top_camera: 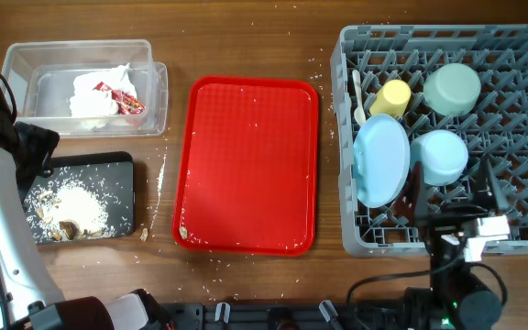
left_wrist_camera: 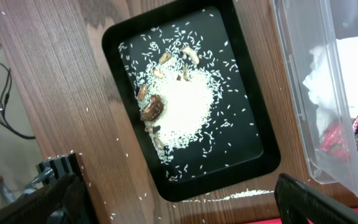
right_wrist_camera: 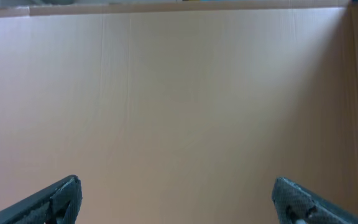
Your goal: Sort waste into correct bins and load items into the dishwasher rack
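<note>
The clear tub (top_camera: 26, 64) at the back left holds a crumpled white napkin (top_camera: 94, 92) and a red wrapper (top_camera: 125, 99). In front of it, the black tray (top_camera: 117, 165) carries brownish food scraps (left_wrist_camera: 151, 111) and white crumbs. The grey rack (top_camera: 521, 229) on the right holds a yellow cup (top_camera: 394, 96), a green bowl (top_camera: 452, 88), a blue bowl (top_camera: 442, 156), a blue plate (top_camera: 379, 160) and white cutlery (top_camera: 358, 96). My left gripper (left_wrist_camera: 182, 205) hangs open above the left edge of the black tray. My right gripper (right_wrist_camera: 182, 202) is open, empty and faces a plain wall.
A flat red serving tray (top_camera: 246, 165) lies between the bins and the rack, dotted with crumbs. Loose white grains are scattered on the wooden table (top_camera: 163, 183) around the black tray. The right arm's wrist is raised at the rack's front edge.
</note>
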Robot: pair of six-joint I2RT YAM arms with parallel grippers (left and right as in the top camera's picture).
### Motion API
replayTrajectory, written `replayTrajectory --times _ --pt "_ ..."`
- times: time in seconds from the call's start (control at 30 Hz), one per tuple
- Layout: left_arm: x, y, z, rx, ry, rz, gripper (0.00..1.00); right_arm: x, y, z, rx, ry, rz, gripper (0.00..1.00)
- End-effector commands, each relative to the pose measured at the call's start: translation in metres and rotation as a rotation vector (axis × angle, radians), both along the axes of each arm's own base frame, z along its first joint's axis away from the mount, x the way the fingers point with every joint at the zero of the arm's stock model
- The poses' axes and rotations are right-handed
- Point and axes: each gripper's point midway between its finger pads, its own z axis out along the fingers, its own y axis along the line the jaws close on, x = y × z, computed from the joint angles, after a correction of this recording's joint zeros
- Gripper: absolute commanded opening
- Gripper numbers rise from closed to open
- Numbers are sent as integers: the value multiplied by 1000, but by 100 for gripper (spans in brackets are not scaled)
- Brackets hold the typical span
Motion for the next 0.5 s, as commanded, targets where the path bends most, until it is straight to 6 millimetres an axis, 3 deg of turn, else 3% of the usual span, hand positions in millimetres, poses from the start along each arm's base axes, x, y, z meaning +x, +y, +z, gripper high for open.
replayTrajectory --times 0.0,0.17,0.47 --pt "0 2 1 4 -3 4 100 0 2 -4 -22 -3 4 100" --pt "0 2 1 4 -3 4 100 9 2 -22 -18 78 5 100" --pt "0 2 1 4 -3 4 100 28 1 -83 -6 339 8 100"
